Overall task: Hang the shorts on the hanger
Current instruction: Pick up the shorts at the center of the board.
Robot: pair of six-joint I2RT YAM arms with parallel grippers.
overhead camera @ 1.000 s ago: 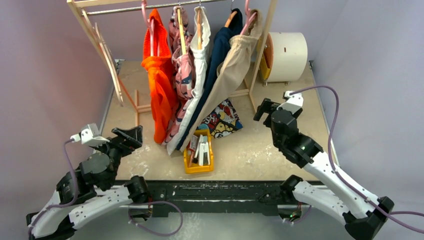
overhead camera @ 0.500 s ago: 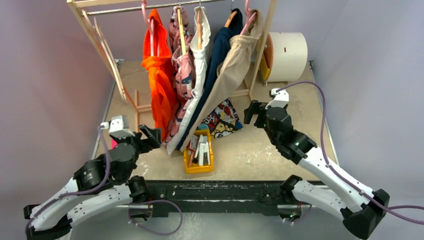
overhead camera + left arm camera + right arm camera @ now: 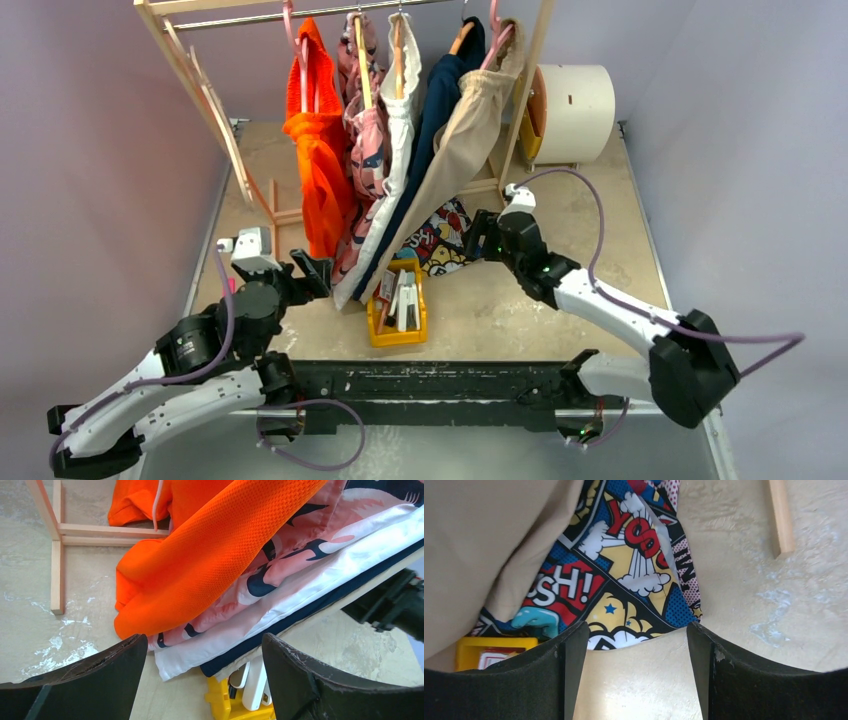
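Note:
The comic-print shorts (image 3: 447, 240) lie crumpled on the table under the hems of the hanging clothes, partly covered by the beige garment (image 3: 455, 150). In the right wrist view the shorts (image 3: 634, 575) fill the upper middle. My right gripper (image 3: 479, 237) is open just short of their near edge, and only bare table shows between its jaws (image 3: 636, 632). The pale hanger (image 3: 203, 92) hangs at the rack's left end, against the slanted leg. My left gripper (image 3: 318, 270) is open and empty (image 3: 204, 647), facing the lower hems of the orange garment (image 3: 200, 570) and the pink one.
A wooden rack (image 3: 530, 70) at the back carries orange, pink, white, navy and beige garments. A yellow bin (image 3: 398, 312) with white items stands at front centre, below the hems. A white cylinder (image 3: 572, 112) sits back right. The rack's foot bars (image 3: 56, 555) lie on the table.
Both arms have swung inward. The left gripper moved right and forward to the hanging hems. The right gripper moved left, down to the shorts' edge.

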